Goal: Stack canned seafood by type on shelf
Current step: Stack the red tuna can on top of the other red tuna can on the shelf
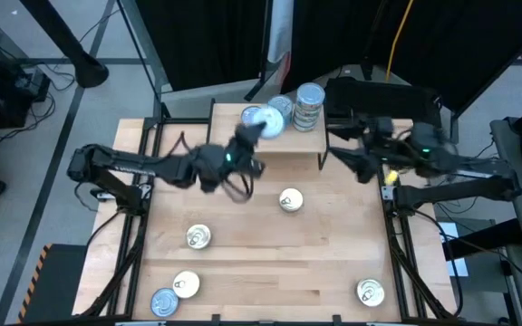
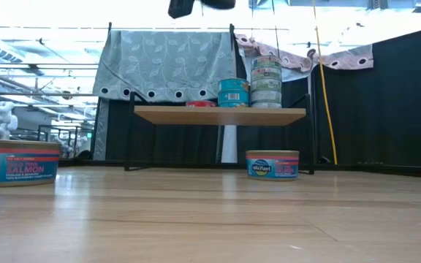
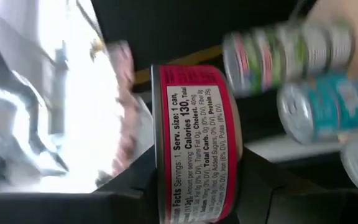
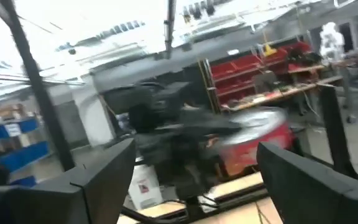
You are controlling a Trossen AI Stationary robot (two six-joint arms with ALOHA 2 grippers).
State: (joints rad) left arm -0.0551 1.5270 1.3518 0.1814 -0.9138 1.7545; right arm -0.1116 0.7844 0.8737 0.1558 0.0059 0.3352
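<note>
Salmon tin [image 2: 17, 162] lies on wooden tabletop [image 2: 210, 219]; left pincer [image 3: 191, 180] clamps red-sided tin [image 3: 194, 143], right pincer [image 4: 194, 180] spread apart.

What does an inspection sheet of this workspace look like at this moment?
Surface: wooden table, bare between scattered tins.
Job's things: shelf carries a tall stack, a teal tin and a red tin; five loose tins on the table, one near the shelf.
Clutter: nothing seen.
Grippers: left gripper shut on a red-sided tin above the shelf's middle; right gripper open, empty, beside the shelf's right end.
Cables: yellow cord behind the table.
Surroundings: black curtains, leaf-patterned cloth.
</note>
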